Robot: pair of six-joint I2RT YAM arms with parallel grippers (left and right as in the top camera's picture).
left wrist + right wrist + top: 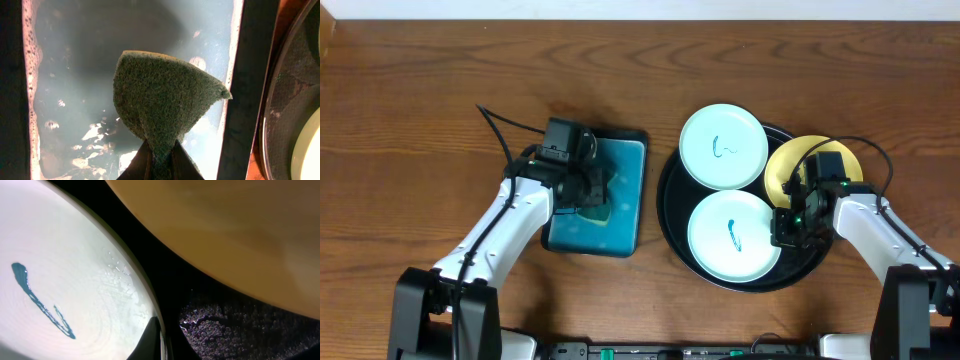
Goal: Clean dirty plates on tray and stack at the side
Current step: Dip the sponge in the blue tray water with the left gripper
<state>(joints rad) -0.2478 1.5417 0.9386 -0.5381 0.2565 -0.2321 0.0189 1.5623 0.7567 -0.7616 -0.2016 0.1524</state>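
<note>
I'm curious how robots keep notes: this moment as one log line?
left fingers: shut on sponge over teal tray | right fingers: shut on near plate's rim | far plate, yellow plate: on black tray

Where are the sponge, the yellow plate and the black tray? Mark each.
sponge (160,95) left wrist view, green face centre.
yellow plate (781,172) overhead view, bare left part.
black tray (669,205) overhead view, left rim.

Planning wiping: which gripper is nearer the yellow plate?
Right. The right gripper pinches a white plate beside the yellow plate; the left gripper holds a sponge over the teal tray.
</note>
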